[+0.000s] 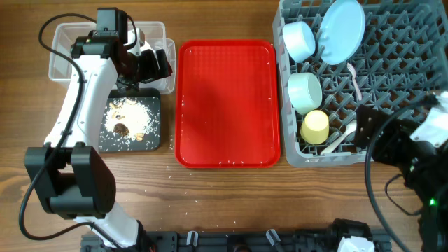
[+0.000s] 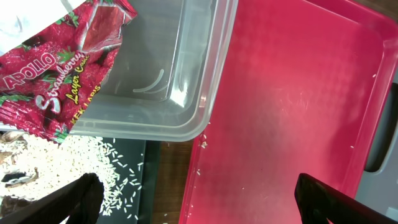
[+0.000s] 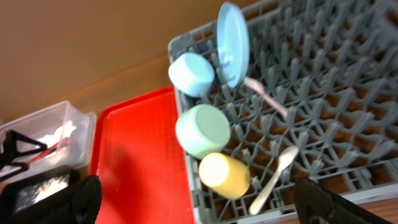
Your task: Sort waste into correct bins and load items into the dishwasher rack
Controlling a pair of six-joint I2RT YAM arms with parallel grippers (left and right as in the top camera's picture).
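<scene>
The red-and-white wrapper (image 2: 53, 68) lies in the clear tub (image 2: 186, 93), with white paper beside it. My left gripper (image 2: 199, 205) is open and empty, above the tub's corner and the red tray's edge; it also shows in the overhead view (image 1: 159, 64). Food scraps (image 1: 127, 119) lie in the black tray (image 1: 152, 140). The grey rack (image 1: 406, 56) holds a blue plate (image 1: 341, 29), blue bowl (image 1: 299, 39), green bowl (image 1: 305, 91), yellow cup (image 1: 315, 127), spoon (image 3: 273, 177) and fork (image 3: 267, 96). My right gripper (image 3: 199, 208) is open and empty at the rack's front edge.
The flat red tray (image 1: 227, 105) lies between the bins and the rack, with a few grains on it. Loose grains lie on the wooden table (image 1: 210, 203) by the black tray. The tub (image 1: 63, 49) sits behind the black tray.
</scene>
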